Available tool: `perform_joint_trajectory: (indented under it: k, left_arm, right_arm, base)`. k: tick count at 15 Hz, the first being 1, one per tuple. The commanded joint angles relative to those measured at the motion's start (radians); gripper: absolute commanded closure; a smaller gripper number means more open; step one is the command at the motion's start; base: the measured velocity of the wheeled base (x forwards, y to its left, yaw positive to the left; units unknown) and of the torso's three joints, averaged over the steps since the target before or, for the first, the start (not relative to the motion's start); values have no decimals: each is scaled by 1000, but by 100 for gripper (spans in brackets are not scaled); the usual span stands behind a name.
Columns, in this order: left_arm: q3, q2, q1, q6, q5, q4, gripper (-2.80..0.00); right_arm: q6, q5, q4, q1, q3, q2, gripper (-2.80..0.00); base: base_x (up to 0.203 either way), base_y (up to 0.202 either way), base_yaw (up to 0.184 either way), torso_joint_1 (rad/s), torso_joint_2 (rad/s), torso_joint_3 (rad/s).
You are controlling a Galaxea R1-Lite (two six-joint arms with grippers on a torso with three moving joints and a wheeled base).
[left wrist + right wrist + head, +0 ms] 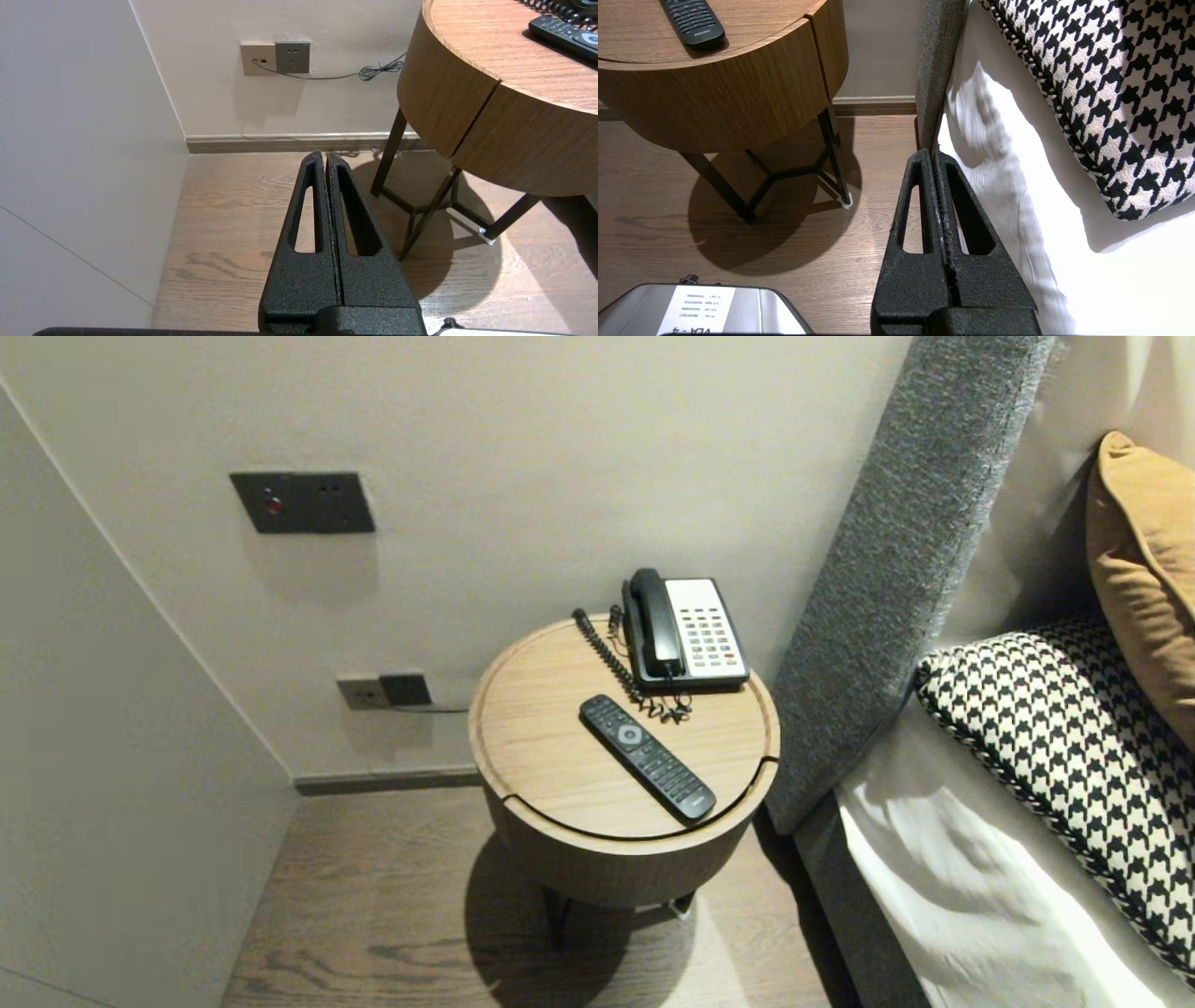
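A round wooden bedside table (537,747) stands against the wall. On it lie a black remote control (646,756) near the front and a corded telephone (686,632) at the back, its coiled cord (611,658) trailing across the top. Neither arm shows in the head view. My left gripper (325,156) hangs low over the wooden floor, left of the table (472,107), shut and empty. My right gripper (933,154) is shut and empty too, low beside the bed's edge, right of the table (738,98). The remote's end (693,21) shows in the right wrist view.
A grey upholstered headboard (896,569) and a bed with white sheet (943,887) stand right of the table, with a houndstooth pillow (1074,747) and an ochre cushion (1148,569). Wall sockets (385,691) and a switch panel (301,502) are on the wall. A side wall closes the left.
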Motion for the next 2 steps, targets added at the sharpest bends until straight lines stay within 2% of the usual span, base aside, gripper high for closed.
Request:
perform_joint_trajectory:
  k: [1,2]
  left_arm:
    - [0,0,0,-1,1,0,0]
    - [0,0,0,-1,1,1,0]
  right_arm:
    - [-1,0,1,0,0,2,0]
    - [-1,0,1,0,0,2,0]
  base:
    - [0,0,0,0,0,0]
    - [0,0,0,0,0,0]
